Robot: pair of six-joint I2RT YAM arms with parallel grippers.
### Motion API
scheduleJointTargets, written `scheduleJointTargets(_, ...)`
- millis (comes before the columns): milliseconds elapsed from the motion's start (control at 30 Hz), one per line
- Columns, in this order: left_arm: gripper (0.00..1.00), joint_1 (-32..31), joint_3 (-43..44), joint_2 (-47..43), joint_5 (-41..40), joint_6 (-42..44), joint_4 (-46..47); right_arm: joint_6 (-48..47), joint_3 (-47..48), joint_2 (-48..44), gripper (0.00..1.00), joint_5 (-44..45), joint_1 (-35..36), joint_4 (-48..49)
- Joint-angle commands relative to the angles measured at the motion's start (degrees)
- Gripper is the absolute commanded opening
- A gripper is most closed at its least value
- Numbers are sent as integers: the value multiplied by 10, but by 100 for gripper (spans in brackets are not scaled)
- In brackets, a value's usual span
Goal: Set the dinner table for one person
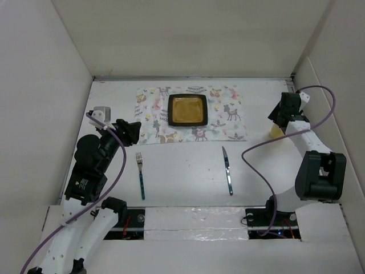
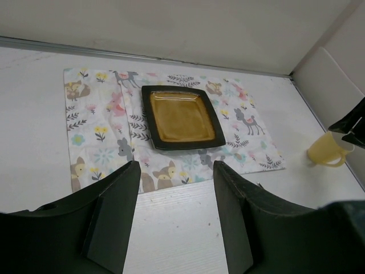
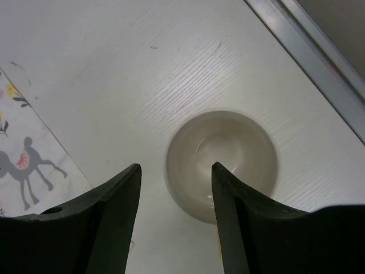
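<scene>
The dinner table (image 1: 182, 188) carries a floral animal-print mat (image 1: 228, 111) with a dark square plate (image 1: 187, 109) in its middle. A fork (image 1: 140, 174) lies in front of the mat on the left and a knife (image 1: 227, 170) on the right. A yellow cup (image 1: 277, 132) stands right of the mat. My right gripper (image 3: 175, 167) hangs open over the cup (image 3: 222, 162), whose left rim lies between the fingers. My left gripper (image 2: 177, 165) is open and empty, left of the mat's near corner and facing the plate (image 2: 181, 117).
White walls (image 1: 63, 85) close in the table on the left, back and right. A metal strip (image 3: 308, 51) runs along the wall foot just beyond the cup. The right arm's purple cable (image 1: 256, 148) loops above the table beside the knife.
</scene>
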Motion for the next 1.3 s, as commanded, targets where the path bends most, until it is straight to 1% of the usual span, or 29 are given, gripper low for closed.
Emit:
scheduleJointTargets(0,51,3,10,-5,7,0,17,-11,28,17,58,-13,0,7)
scheduleJointTargets(100,51,3,9,-9,11,-1,20,-10,43,59,55,-13,0,2)
scheduleJointTargets(133,51,3,10,-6,11,0,19,-7,50,68,51,-17,0,3)
scheduleJointTargets(167,51,3,8,-4,11,0,18,-8,50,76,43,-18,0,7)
scheduleJointTargets(200,51,3,9,-4,10,0,19,-5,51,89,33,-17,0,9)
scheduleJointTargets(233,51,3,9,-5,11,0,20,-3,54,92,19,-14,0,10)
scheduleJointTargets(267,51,3,9,-7,10,1,20,4,54,92,9,-11,0,11)
scheduleJointTargets(300,51,3,8,-5,10,1,20,8,54,86,3,-3,0,16)
scheduleJointTargets(333,51,3,8,-3,9,1,20,10,53,79,0,28,18,17)
scheduleJointTargets(433,51,3,8,0,10,2,21,-6,76,59,0,90,48,18)
scheduleJointTargets(467,51,3,8,1,10,2,20,-19,108,59,0,96,67,16)
scheduleJointTargets(533,51,3,8,5,7,2,19,-33,144,65,0,97,89,7)
scheduleJointTargets(567,51,3,8,7,4,3,18,-53,163,79,0,95,111,11)
scheduleJointTargets(633,51,3,6,7,2,3,19,-72,228,103,0,80,132,16)
scheduleJointTargets(667,51,3,6,8,-3,4,20,-90,256,137,0,71,141,8)
scheduleJointTargets(700,51,3,5,9,-6,5,18,-99,314,156,0,65,158,-11)
scheduleJointTargets(733,51,3,6,13,-9,4,16,-129,340,194,0,43,173,-20)
scheduleJointTargets(767,51,3,7,14,-9,4,16,-140,368,214,0,36,173,-20)
scheduleJointTargets(800,51,3,7,15,-7,4,16,-147,398,235,0,34,184,-43)
scheduleJointTargets(833,51,3,6,15,-5,5,18,-156,457,257,0,27,185,-54)
scheduleJointTargets(867,51,3,6,16,-6,6,18,-175,486,277,0,13,191,-65)
scheduleJointTargets(900,51,3,6,18,-8,6,17,-180,516,318,0,7,191,-84)
scheduleJointTargets(933,51,3,7,20,-10,6,15,-185,568,338,0,0,191,-92)
scheduleJointTargets(1000,51,3,7,17,-12,6,16,-200,620,389,0,-20,191,-115)
scheduleJointTargets(1167,51,3,7,21,-18,7,15,-215,761,466,0,-53,191,-144)
scheduleJointTargets(1267,51,3,6,23,-23,8,16,-217,801,497,0,-74,191,-163)
